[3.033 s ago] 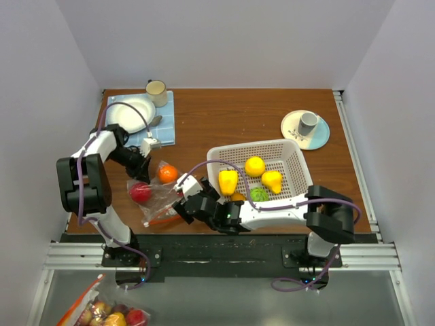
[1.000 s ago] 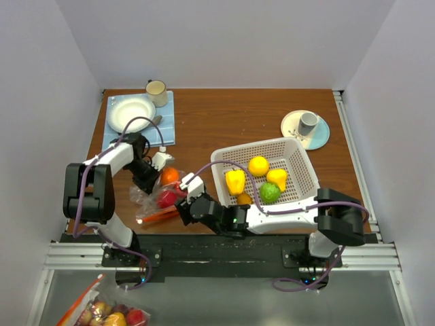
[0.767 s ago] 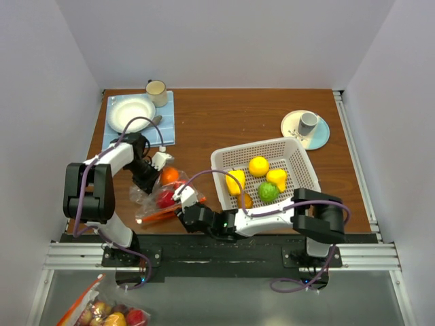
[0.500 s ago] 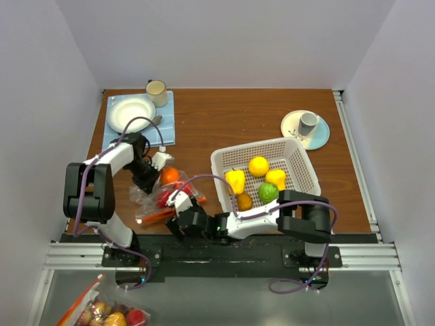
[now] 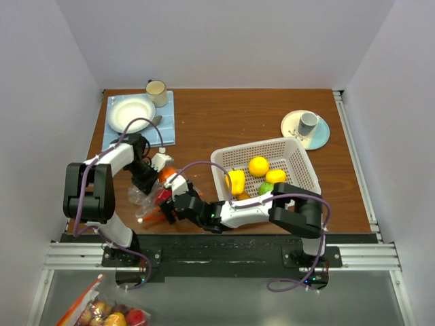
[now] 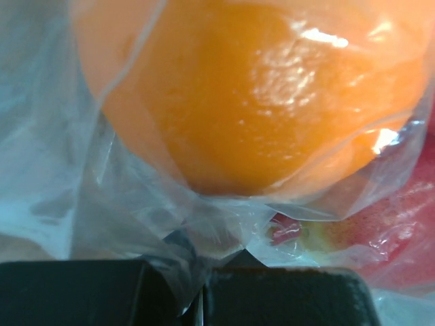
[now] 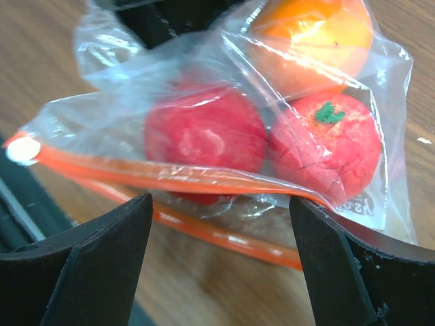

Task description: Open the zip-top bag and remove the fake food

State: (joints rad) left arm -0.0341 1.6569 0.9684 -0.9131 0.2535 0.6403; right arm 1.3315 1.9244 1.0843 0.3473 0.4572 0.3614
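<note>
Brown wooden desk (image 5: 231,122) holds the clear crinkly orange-zipped plastic bag (image 7: 204,95), front left. Left fingers (image 6: 81,292) pinch its plastic; right fingers (image 7: 75,272) stand spread at the zip. Grabbing both zip sides could keep it shut.

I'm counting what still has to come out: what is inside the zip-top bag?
Through the clear zip-top bag three pieces show: an orange fruit, a plain red fruit and a red fruit with a green top. Anything beneath them is covered.
</note>
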